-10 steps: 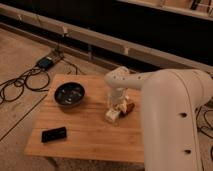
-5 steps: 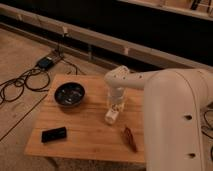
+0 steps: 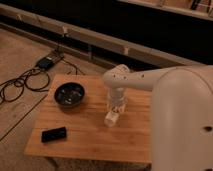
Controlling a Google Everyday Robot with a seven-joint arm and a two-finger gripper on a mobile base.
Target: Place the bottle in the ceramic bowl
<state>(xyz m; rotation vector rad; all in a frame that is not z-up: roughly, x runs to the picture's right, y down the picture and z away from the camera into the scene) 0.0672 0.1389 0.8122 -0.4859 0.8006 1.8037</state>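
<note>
The dark glossy ceramic bowl (image 3: pixel 69 95) sits on the left part of the wooden table (image 3: pixel 85 142). The small whitish piece of my gripper is over the table's middle, to the right of the bowl and apart from it. My gripper (image 3: pixel 116 104) hangs down from the white arm's wrist (image 3: pixel 120 80), over the table's middle. A clear, glass-like shape shows at the gripper, and I cannot tell it apart from the fingers.
A flat black rectangle (image 3: pixel 53 134) lies near the table's front left corner. My arm's white body (image 3: pixel 182 125) covers the table's right side. Cables and a power brick (image 3: pixel 46 62) lie on the floor at the back left. A dark wall runs behind.
The gripper has risen a little near the table's middle. A brownish object seen on the table's right side earlier does not show now. The bowl and black rectangle have not moved.
</note>
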